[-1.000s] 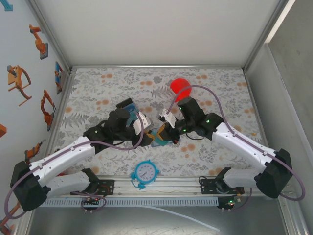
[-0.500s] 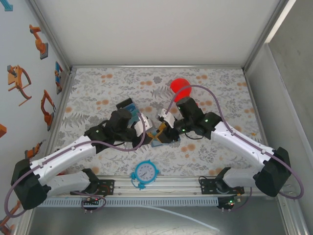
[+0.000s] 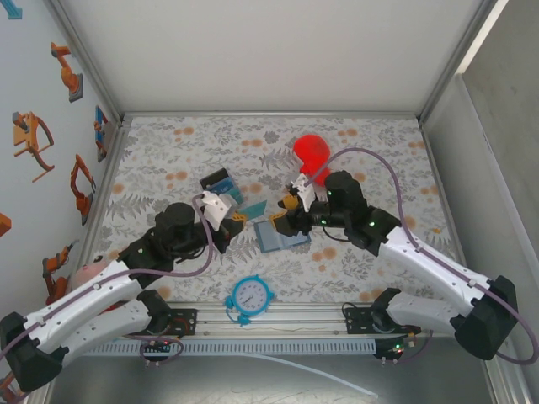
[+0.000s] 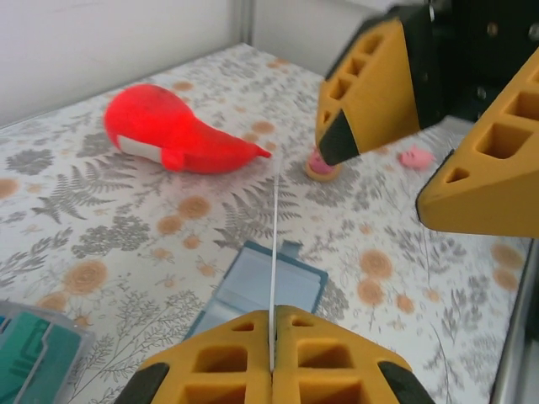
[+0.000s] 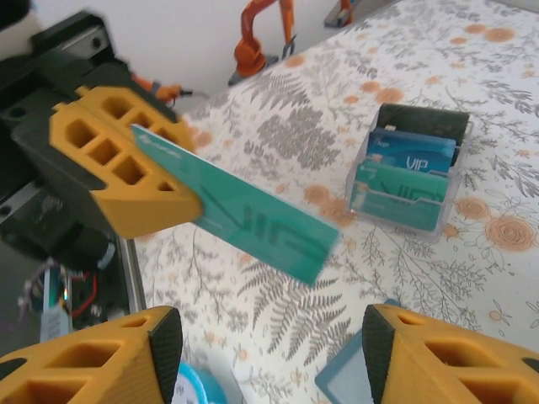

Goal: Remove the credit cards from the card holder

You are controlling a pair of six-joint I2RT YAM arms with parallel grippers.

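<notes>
The left tool (image 4: 274, 326) is pinched tight on a teal card (image 5: 244, 220). It grips the card by one short end, so most of the card juts out free toward the middle of the top view. The right tool (image 5: 268, 341) stands part-open with nothing between its fingers, and hangs close to the card's free end on the right. The holder (image 3: 280, 235) lies flat on the desk (image 3: 168, 160) at the centre of the top view. It is just below both tools and neither touches it.

The first risk is the grip. With only an end clamped, the card can pivot or slide out if the arm swings fast. It can also be knocked loose if its free end strikes a finger of the right tool, which is very near.

The second risk is the two tools themselves. They face each other at close range, so a move by either toward the centre could make them collide.

The third risk is the holder, which nothing pins down. I cannot tell from these views whether more cards sit inside. If one does, a pull on it would likely drag or lift the whole holder, perhaps toward the clock (image 3: 251, 295) at the lower centre.
</notes>
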